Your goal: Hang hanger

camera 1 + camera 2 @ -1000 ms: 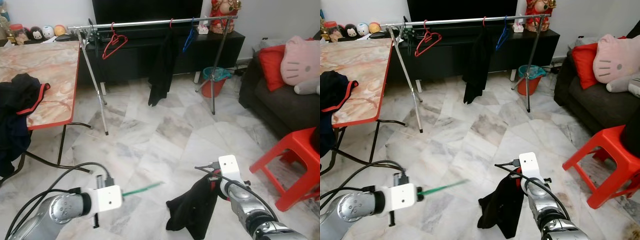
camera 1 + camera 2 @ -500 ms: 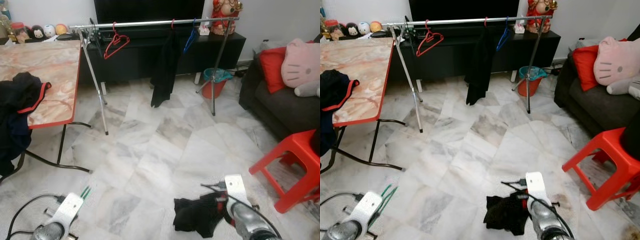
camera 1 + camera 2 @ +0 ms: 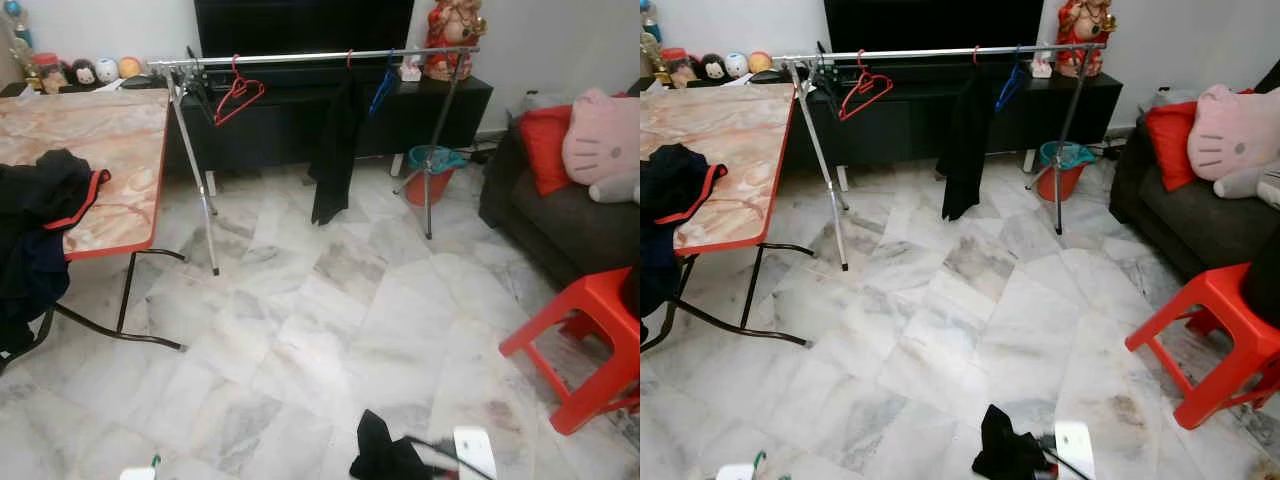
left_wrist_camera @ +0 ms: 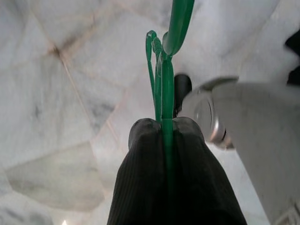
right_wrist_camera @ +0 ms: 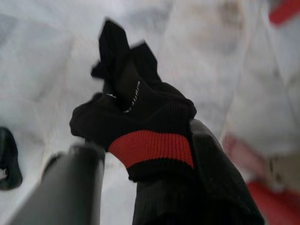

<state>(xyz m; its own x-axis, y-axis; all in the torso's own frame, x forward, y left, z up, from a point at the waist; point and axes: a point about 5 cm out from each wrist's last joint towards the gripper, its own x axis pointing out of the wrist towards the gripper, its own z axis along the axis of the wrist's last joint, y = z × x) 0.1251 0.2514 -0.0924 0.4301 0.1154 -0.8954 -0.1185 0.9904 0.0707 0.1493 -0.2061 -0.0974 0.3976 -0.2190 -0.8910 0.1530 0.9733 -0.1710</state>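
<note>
While the left gripper [image 4: 166,129] pinches a green hanger [image 4: 165,70], the right gripper [image 5: 150,154] clamps a black garment [image 5: 136,108]. Ahead, the clothes rail [image 3: 320,57] carries a red hanger [image 3: 238,92] and dark clothing [image 3: 335,150]; a table [image 3: 100,140] stands left of it, a red stool [image 3: 590,330] right.

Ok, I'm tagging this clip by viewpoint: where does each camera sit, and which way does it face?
Left and right eye views: on the head, facing forward and down at the silver clothes rail across the marble floor; both share it.
Left wrist view: along the left gripper, shut on a thin green plastic hanger, floor beyond.
Right wrist view: along the right gripper, shut on a black garment with a red band.
</note>
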